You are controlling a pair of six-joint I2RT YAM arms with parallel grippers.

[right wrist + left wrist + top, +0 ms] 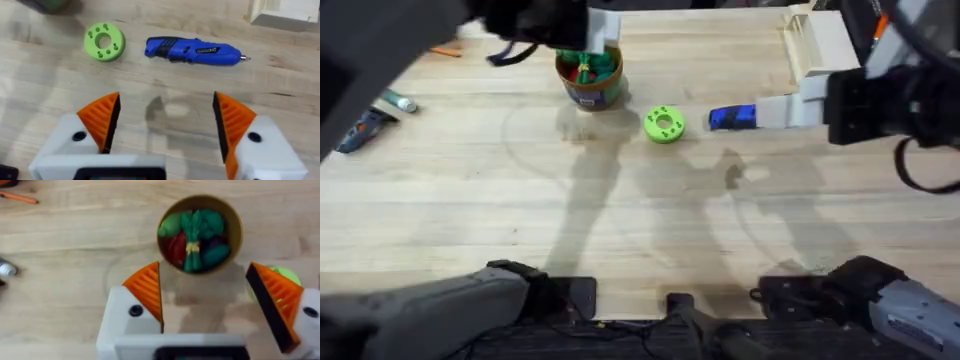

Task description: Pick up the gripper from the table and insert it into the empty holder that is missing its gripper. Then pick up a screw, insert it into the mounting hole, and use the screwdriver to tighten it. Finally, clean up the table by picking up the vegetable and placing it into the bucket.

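Left gripper [207,307] hangs over the bucket [589,78] at upper centre-left of the overhead, jaws wide apart and empty. The vegetable [195,240] lies inside the bucket among other toy produce, beyond your fingertips, so my read is that cleanup is done. Right of it sit the lime-green disc [664,124], then the screwdriver [732,118], flat on the table (tip pointing right in the wrist view). Your right gripper [165,127] hovers near it, jaws spread, nothing held; the screwdriver lies ahead of the pads, well apart.
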